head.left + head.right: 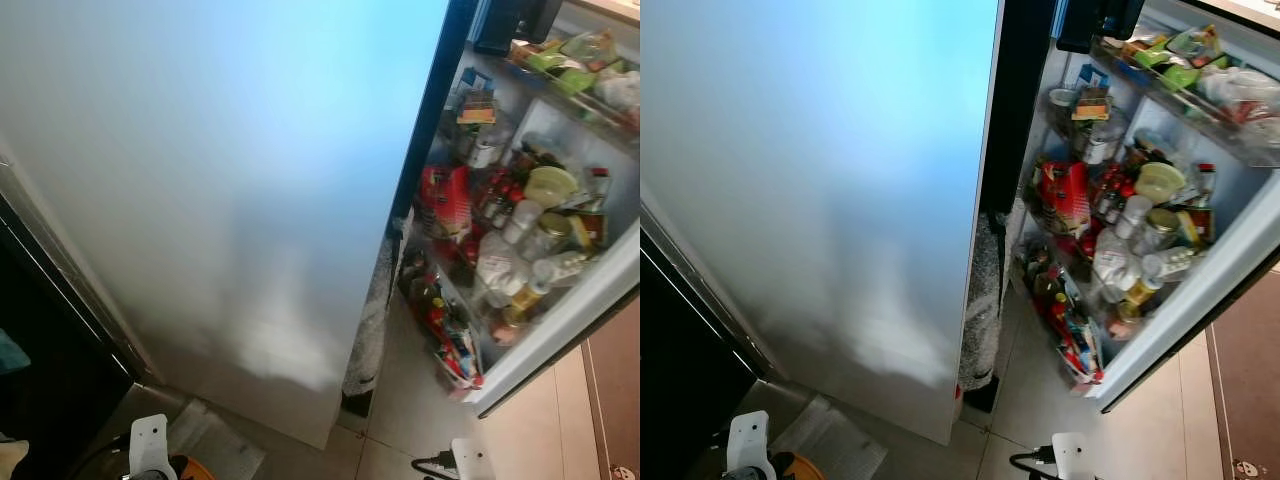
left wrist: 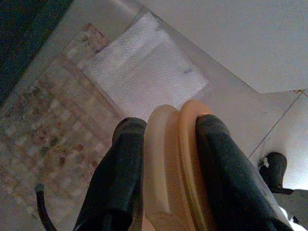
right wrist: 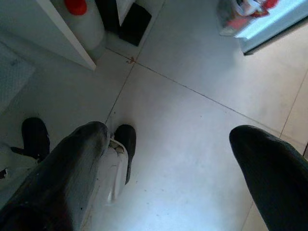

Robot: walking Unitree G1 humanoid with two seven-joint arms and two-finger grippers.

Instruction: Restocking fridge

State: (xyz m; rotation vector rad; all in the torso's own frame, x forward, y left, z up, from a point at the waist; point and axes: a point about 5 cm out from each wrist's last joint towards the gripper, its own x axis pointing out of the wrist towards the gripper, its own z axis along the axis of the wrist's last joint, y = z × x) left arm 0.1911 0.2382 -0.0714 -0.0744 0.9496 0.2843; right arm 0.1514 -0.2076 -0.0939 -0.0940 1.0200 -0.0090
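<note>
Orange-and-cream container (image 2: 175, 168): clamped between the left gripper's (image 2: 168, 139) black fingers (image 2: 126, 168), held low above the tiled floor (image 3: 192, 125). Right gripper (image 3: 168, 139): jaws spread wide, holding nothing, over the same floor. Panel: pale, large, ahead. Open door shelves (image 1: 1120, 230): to the right, packed with bottles, jars and packets.

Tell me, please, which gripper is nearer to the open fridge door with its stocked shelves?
Right, as far as I can judge. The right gripper hangs open above the floor tiles, the fridge door just ahead. The left gripper, clamping an orange object, hangs over the mat farther left.
</note>
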